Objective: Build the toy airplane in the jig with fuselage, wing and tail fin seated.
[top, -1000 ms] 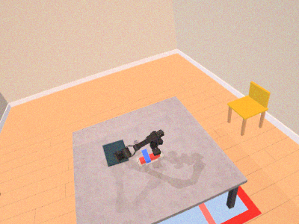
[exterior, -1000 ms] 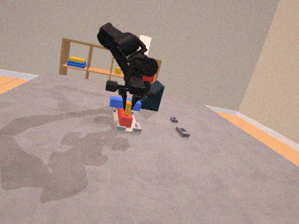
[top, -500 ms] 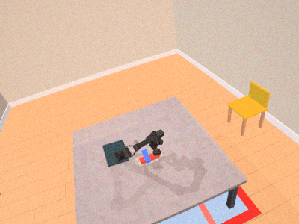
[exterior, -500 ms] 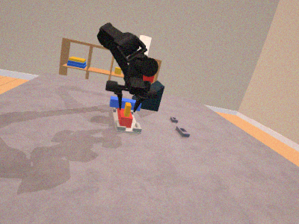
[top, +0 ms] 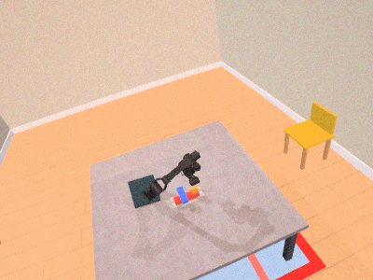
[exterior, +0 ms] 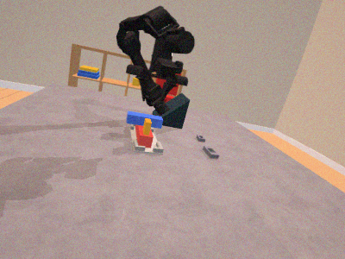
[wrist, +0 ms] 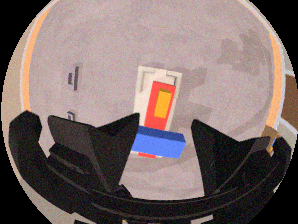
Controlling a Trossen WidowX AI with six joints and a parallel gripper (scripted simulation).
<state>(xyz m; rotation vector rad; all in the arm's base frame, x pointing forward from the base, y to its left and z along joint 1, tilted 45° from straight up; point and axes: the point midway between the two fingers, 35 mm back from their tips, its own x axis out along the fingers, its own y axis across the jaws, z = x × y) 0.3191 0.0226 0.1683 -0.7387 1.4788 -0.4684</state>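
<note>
Pincer (top: 194,181) (exterior: 156,96) (wrist: 166,118), fingers parted wide and nothing held, above the model. In the wrist view, the red fuselage (top: 190,198) (exterior: 144,137) (wrist: 155,121) lies in the pale cradle (top: 175,204) (exterior: 139,148) (wrist: 143,97), its yellow fin (top: 194,190) (exterior: 147,126) (wrist: 162,103) toward twelve o'clock of the fingertip gap, its blue wing (top: 182,195) (exterior: 144,120) (wrist: 159,145) toward six.

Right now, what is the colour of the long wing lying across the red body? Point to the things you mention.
Blue (top: 182,195) (exterior: 144,119) (wrist: 159,145); it shows best in the wrist view.

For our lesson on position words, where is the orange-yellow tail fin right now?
In the wrist view, the tail fin is on top of the red fuselage, just above the blue wing in the picture.
</note>
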